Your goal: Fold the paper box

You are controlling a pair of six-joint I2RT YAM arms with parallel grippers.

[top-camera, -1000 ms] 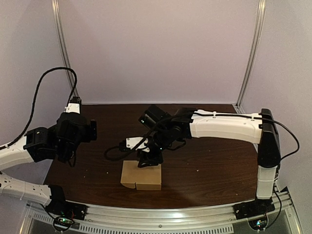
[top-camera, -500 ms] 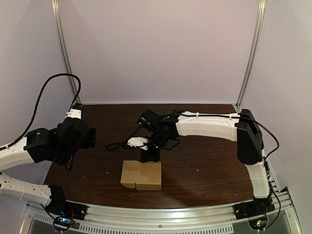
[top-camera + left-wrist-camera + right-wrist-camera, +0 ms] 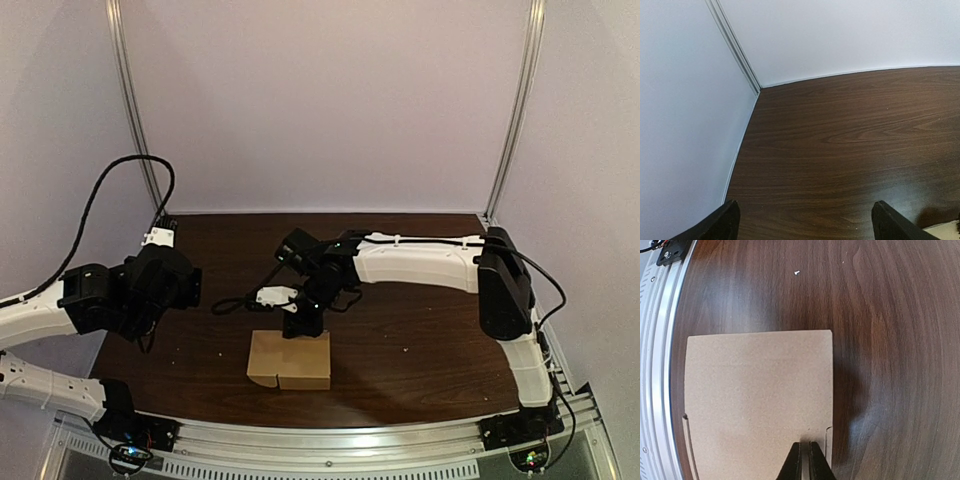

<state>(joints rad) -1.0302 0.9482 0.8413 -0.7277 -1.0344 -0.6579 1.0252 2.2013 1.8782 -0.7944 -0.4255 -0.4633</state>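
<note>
Black and closed to a hairline, the right end effector (image 3: 804,462) points down at the far edge of the brown cardboard box (image 3: 755,400). Its two tips are pressed almost together, and nothing is visibly caught between them. Whether they actually touch the cardboard cannot be told from the wrist view. Just beside the tips a small tab (image 3: 828,440) stands slightly proud of the box's edge.

The box lies flat on the dark wooden desk (image 3: 890,340), near its front and close to the metal rail (image 3: 655,340) that runs along the near edge. In the overhead view its near side shows a seam and a rounded corner, so the folding looks well advanced, though I cannot say it is finished.

The left end effector (image 3: 805,227) is well apart from the box, out by the left wall, its fingertips (image 3: 722,222) spread wide and holding nothing.

That is the main risk: nothing braces the box. A push from the closed tips would probably skid or turn it toward the rail instead of creasing it. The tips could also snag the tab and pry it up, or dent the top panel if they press hard on one spot.
</note>
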